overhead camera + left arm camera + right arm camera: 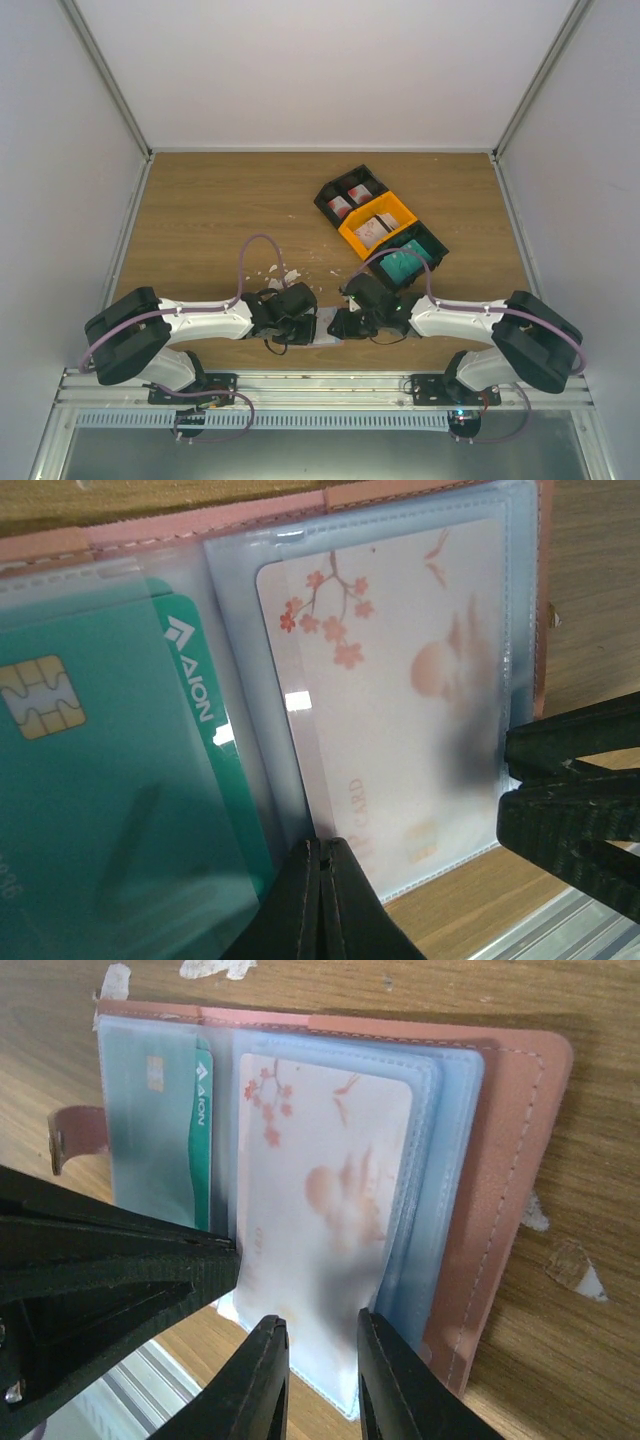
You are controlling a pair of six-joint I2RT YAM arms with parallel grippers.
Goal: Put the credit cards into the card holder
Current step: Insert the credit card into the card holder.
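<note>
The salmon-pink card holder (510,1160) lies open near the table's front edge, between both grippers (325,328). A teal-green credit card (90,810) sits in its left clear sleeve. A white credit card with red blossoms (400,680) sits in the right sleeve. My left gripper (322,855) is shut at the fold, with a thin clear sleeve leaf running into its tips. My right gripper (322,1345) stands narrowly open over the lower edge of the white card (320,1200), one finger (262,1380) on each side. Its fingers (565,800) show at the right in the left wrist view.
Three bins stand in a row at the back right: a black one (352,195), an orange one (377,225), and a black one (408,257) with teal cards. White crumbs (282,274) lie scattered beyond the card holder. The metal rail (320,385) runs just below it.
</note>
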